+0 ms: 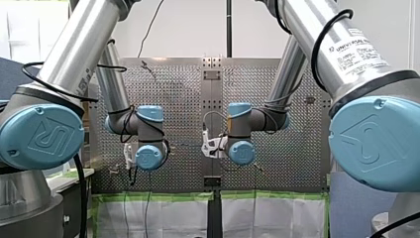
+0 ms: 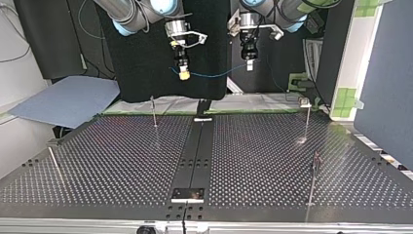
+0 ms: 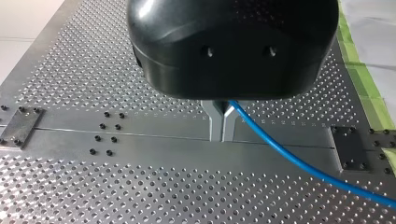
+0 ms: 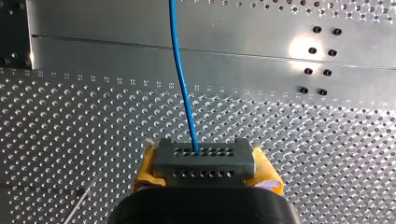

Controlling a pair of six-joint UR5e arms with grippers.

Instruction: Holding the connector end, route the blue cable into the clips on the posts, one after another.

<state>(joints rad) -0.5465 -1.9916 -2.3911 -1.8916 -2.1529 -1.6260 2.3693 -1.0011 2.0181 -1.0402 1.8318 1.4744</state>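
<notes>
Between the yellow pads [image 4: 148,169] of my right gripper [image 2: 184,73] sits a grey connector block [image 4: 204,161] with two rows of small holes, clamped from both sides; the blue cable [image 4: 182,84] leaves its face and runs straight ahead of the gripper. My left gripper [image 3: 222,125] has its metal fingers [image 3: 215,122] pinched together on the same cable, which trails away beside them in a smooth curve. Seen from the top view, the thin cable hangs in a shallow sag between the two grippers, touching nothing else. Both grippers hang well above the perforated table [image 2: 122,161], with open room under and around them; its central strip [image 2: 197,146] lies under my left gripper's fingers and ahead of my right gripper. Thin posts [image 2: 154,111] stand well apart near the table's edges, far below both grippers
</notes>
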